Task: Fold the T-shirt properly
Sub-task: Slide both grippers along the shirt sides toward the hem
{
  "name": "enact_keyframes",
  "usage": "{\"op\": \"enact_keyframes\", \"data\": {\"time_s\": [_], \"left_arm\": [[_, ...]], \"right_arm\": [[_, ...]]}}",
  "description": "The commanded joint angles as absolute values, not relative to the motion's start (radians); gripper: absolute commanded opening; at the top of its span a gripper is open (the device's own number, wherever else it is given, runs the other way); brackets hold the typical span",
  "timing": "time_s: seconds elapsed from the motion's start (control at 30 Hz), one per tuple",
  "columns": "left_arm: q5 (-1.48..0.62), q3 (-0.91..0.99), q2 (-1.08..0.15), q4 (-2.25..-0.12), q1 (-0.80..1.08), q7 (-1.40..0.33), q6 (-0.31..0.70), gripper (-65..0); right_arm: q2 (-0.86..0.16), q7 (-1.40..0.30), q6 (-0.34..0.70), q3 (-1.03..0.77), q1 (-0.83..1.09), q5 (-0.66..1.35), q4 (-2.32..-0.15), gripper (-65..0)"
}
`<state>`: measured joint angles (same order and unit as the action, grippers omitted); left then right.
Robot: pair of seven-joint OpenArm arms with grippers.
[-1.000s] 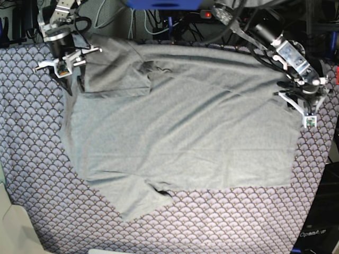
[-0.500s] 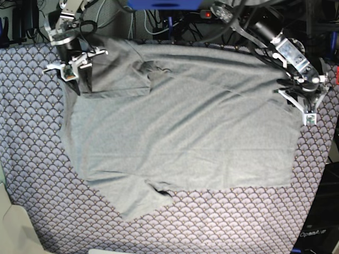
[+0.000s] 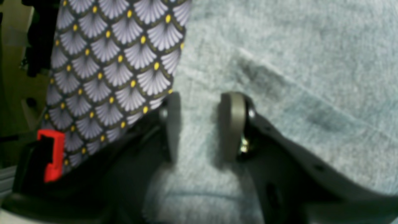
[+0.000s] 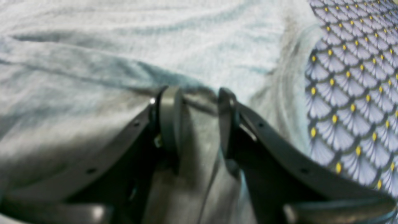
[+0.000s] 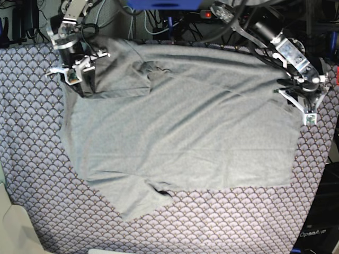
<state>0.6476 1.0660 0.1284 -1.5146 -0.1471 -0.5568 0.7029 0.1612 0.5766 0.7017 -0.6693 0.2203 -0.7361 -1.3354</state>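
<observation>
The T-shirt [image 5: 180,132] lies spread flat on the surface, which is covered by a purple scallop-patterned tablecloth [image 5: 32,159]. Its long axis runs from one arm to the other. One short sleeve is already turned in over the body at the end by the right gripper [image 5: 77,67], and the other sleeve sticks out toward the near edge.

Each arm sits at one end of the shirt's far edge. In the right wrist view, the right gripper [image 4: 194,109] has its jaws parted, with a raised ridge of grey fabric running across between them. The pads do not appear to be pressing on the cloth, so this reads as straddling, not gripping. The tablecloth begins just beyond the outer jaw, which puts the shirt's edge right beside it.

In the left wrist view, the left gripper [image 3: 202,124] also has its jaws apart, with flat shirt fabric in the gap. One jaw sits at the hem where the shirt meets the tablecloth and the other stands over the shirt.

Both pairs of jaws therefore bracket fabric at opposite ends of the same far edge. The bulk of the shirt lies ahead of them, toward the near side, so a fold would likely carry that edge forward.
</observation>
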Motion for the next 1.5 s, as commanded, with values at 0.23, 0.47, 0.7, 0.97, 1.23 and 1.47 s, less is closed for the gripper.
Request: {"op": "enact_keyframes", "data": {"time_s": [0.23, 0.47, 0.7, 0.97, 1.23, 1.47], "left_arm": [[0.642, 1.064, 0.122, -1.560, -0.165, -0.541, 0.698, -43.2], [0.642, 1.064, 0.122, -1.560, -0.165, -0.541, 0.698, -43.2], [0.642, 1.064, 0.124, -1.560, -0.165, -0.541, 0.698, -43.2], [0.642, 1.064, 0.122, -1.560, -0.165, -0.541, 0.698, -43.2], [0.642, 1.064, 0.122, -1.560, -0.165, -0.541, 0.698, -43.2], [0.642, 1.064, 0.122, -1.560, -0.166, -0.541, 0.698, -43.2]], "right_arm": [[0.157, 0.604, 0.698, -0.671, 0.199, -0.719, -1.349, -43.6], [0.136, 0.604, 0.698, -0.713, 0.179, -0.719, -1.346, -43.6], [0.119, 0.604, 0.698, -0.730, 0.179, -0.722, -1.293, -43.6], [0.124, 0.610, 0.698, -0.725, 0.206, -0.722, -1.283, -43.6], [0.127, 0.616, 0.698, -0.723, 0.226, -0.723, -1.285, -43.6], [0.127, 0.616, 0.698, -0.722, 0.226, -0.723, -1.277, -44.0]]}}
